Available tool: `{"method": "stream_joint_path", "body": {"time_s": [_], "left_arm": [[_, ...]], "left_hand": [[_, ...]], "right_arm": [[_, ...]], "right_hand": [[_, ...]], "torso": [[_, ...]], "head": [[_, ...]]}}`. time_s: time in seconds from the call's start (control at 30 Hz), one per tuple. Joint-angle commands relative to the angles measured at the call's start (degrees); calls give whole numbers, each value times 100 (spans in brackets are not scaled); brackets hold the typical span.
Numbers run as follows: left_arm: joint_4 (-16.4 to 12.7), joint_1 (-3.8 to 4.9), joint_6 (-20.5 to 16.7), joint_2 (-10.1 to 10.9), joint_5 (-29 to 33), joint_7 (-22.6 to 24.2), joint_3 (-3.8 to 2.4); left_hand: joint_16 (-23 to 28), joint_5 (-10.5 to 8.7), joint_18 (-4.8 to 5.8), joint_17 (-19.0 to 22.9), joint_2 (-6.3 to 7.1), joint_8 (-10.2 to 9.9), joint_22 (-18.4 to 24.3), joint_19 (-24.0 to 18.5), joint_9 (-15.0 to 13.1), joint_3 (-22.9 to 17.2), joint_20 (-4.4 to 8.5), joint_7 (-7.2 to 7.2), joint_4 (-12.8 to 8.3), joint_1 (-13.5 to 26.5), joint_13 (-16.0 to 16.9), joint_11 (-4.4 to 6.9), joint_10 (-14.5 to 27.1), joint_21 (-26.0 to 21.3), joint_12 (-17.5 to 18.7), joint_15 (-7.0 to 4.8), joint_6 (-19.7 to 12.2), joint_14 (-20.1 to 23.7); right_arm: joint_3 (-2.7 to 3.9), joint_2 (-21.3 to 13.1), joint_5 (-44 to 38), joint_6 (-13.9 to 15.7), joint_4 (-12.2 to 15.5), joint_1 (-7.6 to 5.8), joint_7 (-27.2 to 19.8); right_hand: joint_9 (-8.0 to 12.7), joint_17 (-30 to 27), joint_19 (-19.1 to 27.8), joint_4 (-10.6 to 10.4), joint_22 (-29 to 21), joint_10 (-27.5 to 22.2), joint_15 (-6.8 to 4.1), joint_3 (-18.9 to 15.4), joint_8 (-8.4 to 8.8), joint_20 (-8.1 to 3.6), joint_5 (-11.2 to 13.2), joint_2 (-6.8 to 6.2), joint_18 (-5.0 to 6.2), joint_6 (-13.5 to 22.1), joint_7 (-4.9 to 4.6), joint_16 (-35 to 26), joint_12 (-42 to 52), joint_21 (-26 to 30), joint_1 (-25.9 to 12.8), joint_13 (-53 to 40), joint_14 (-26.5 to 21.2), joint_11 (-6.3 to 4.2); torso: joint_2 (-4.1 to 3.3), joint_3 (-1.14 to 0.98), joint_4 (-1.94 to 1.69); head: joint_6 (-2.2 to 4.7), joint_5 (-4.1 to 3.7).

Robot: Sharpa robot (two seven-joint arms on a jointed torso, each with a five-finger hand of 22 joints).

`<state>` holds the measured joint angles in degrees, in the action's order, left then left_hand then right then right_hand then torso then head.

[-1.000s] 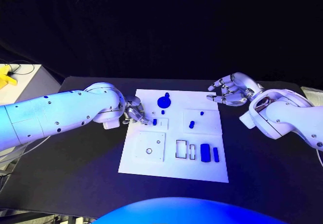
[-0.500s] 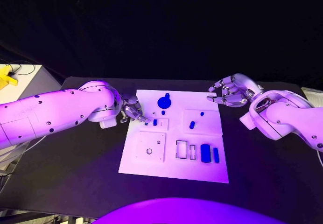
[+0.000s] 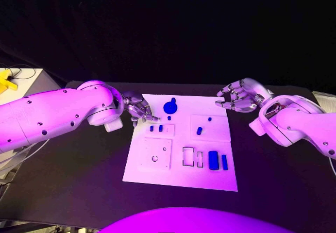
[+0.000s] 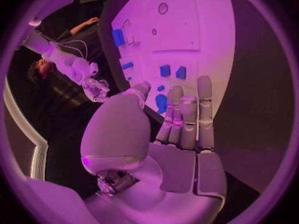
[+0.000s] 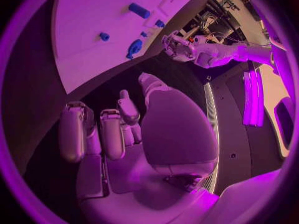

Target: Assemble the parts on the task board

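Here we saw the left robot hand hovering at the task board's left edge, fingers bent and partly open, holding nothing, likely lined up for the two small blue parts just beside it. The right robot hand hung off the board's far right corner, fingers loosely curled, empty. The board sat mid-bench, with dark open bench on both sides for approach.
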<state>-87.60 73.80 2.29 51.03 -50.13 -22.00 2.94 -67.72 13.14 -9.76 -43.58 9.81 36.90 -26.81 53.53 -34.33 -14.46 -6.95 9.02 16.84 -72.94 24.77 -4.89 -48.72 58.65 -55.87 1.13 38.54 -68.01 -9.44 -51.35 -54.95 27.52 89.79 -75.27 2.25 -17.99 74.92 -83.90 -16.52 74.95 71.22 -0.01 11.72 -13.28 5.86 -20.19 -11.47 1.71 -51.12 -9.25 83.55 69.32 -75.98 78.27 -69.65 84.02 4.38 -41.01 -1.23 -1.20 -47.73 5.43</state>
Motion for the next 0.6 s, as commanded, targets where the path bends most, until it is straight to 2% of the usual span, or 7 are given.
{"method": "stream_joint_path", "body": {"time_s": [0.03,0.1,0.13,0.2,0.3,0.43,0.6], "left_arm": [[18,11,-987,-59,223,1227,-5],[66,7,-1249,-125,55,1606,15],[95,2,-1376,-166,-53,1816,34],[148,-14,-1590,-244,-279,2164,75],[222,-34,-1798,-357,-570,2507,130],[340,-51,-1929,-518,-1083,2762,198],[519,-59,-1889,-721,-1872,2780,290]], "left_hand": [[501,31,-68,657,35,-163,175,-157,275,-561,-72,95,-115,-805,-236,-80,257,-309,255,80,-86,527],[572,27,-80,735,170,-208,207,-153,428,-943,-53,91,-236,-1243,-386,-72,308,-359,394,60,-53,601],[648,-9,-70,808,305,-271,193,-201,580,-1204,-53,134,-264,-1382,-548,-117,306,-349,548,107,-14,699],[653,-31,-72,880,427,-347,65,-270,793,-1494,-40,124,-447,-1575,-748,-113,232,-163,692,89,57,716],[665,-39,-69,954,497,-435,-112,-436,1011,-1668,-35,116,-606,-1600,-977,-124,232,80,915,84,156,747],[636,-54,-74,1012,554,-543,-239,-567,1229,-1745,-57,121,-710,-1505,-1232,-149,280,253,1203,101,236,743],[495,-85,-79,1010,648,-640,-295,-580,1406,-1683,-79,53,-802,-1394,-1405,-149,285,349,1372,107,304,662]], "right_arm": [[0,3,-53,26,-12,5,-91],[0,5,-53,44,-20,6,-105],[0,6,-53,55,-25,6,-116],[0,9,-53,81,-35,6,-141],[0,12,-43,124,-49,6,-188],[-1,19,-8,200,-70,6,-279],[-1,31,53,337,-96,6,-421]], "right_hand": [[9,732,-175,-2,1105,-64,2,38,-17,-3,-23,-2,101,36,10,-33,-42,66,-62,14,312,-4],[9,708,-161,0,1092,-90,2,39,-18,-3,-23,-3,110,37,10,-55,-70,115,-61,40,303,-4],[10,703,-154,1,1086,-114,3,42,-19,-3,-23,-4,114,38,9,-60,-94,135,-59,64,300,-3],[11,581,-109,1,1050,-513,6,90,-40,0,-28,-5,137,54,8,-174,-551,272,-46,500,243,-3],[10,319,3,3,950,-826,-1,217,-88,-3,-36,-3,198,69,11,-425,-1025,631,-18,980,125,-9],[13,-383,435,7,505,-1429,-6,490,-167,-5,-50,-75,419,112,6,-1168,-2052,2025,25,2029,-217,-11],[11,-1696,1214,22,-652,-1514,12,953,-280,24,-58,-207,783,166,-29,-2783,-2838,4830,135,2808,-911,4]], "torso": [[-2,-5,-7],[4,-4,-11],[4,-2,-13],[0,1,-9],[-5,6,-4],[-1,0,-2],[3,-4,-9]], "head": [[15,-25],[30,-36],[34,-44],[55,-54],[74,-62],[92,-76],[113,-83]]}}
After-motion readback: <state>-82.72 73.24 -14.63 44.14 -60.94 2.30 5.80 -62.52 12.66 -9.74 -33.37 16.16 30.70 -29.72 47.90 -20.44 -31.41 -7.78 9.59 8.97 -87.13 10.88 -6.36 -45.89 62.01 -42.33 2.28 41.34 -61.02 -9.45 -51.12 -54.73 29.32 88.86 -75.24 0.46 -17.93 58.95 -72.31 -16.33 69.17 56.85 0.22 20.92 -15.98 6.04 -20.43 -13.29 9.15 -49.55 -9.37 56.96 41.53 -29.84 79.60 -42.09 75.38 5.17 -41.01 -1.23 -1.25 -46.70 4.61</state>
